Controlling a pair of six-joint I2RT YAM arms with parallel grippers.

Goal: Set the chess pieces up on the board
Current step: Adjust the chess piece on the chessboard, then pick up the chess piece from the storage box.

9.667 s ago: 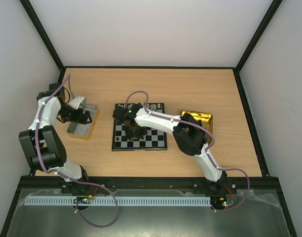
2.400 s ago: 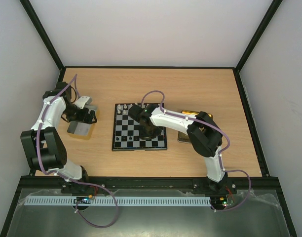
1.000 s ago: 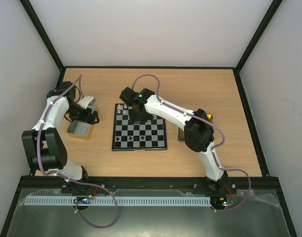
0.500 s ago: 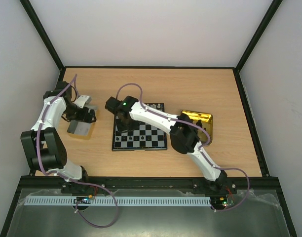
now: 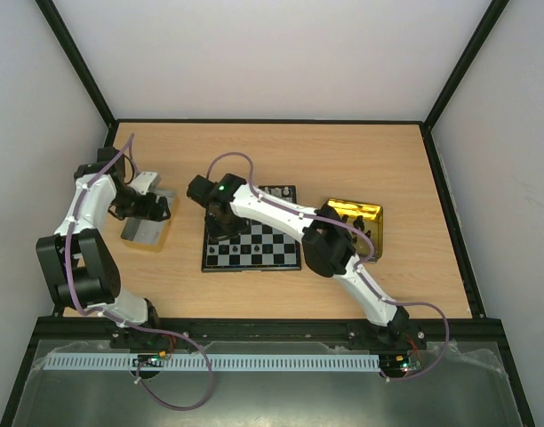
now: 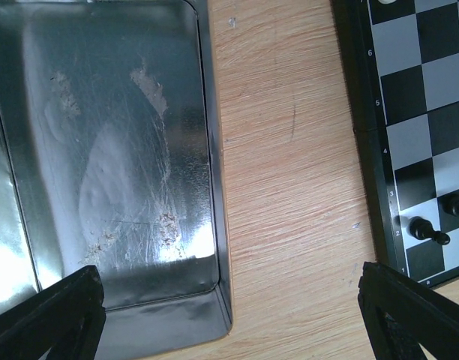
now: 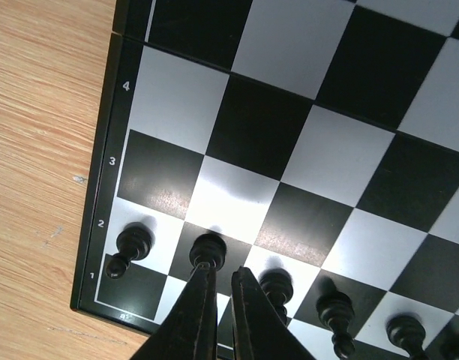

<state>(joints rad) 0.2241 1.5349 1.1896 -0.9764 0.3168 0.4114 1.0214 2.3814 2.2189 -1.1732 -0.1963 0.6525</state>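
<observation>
1. table (image 5: 343, 151): wood-grain top that carries every item below.
2. board (image 5: 274, 255): black-and-grey checkerboard with a thin black rim. It lies flat mid-table between two trays, which I judge lets either arm reach it from its own side.
3. silver tray (image 5: 146, 233): left of the board and apart from it, with a scuffed metal floor. Probably a holding bin for the left arm.
4. gold tray (image 5: 368, 213): shiny, just right of the board, partly hidden by the right arm. Likely the matching bin on that side.
5. left gripper (image 6: 229, 319): hangs over the silver tray's corner with its fingers spread wide and nothing between them. It looks posed to reach down or to wait.
6. right gripper (image 7: 220, 276): reaches across to the board's left side. Its fingers are drawn together to a slit, and no piece shows in the slit. One tip overlaps a black pawn (image 7: 208, 246); contact cannot be told. The pose suggests it is setting or straightening that pawn.
7. chess pieces: black pieces (image 7: 336, 307) stand in a line at the board's near end. White pieces (image 5: 276, 190) stand along its far edge. Setup judged unfinished.
8. writing: row digits are printed on the board's rim. 4, 3, 2 and 1 are readable in the right wrist view; 6, 5, 3 and 2 in the left wrist view. No brand name is legible.
</observation>
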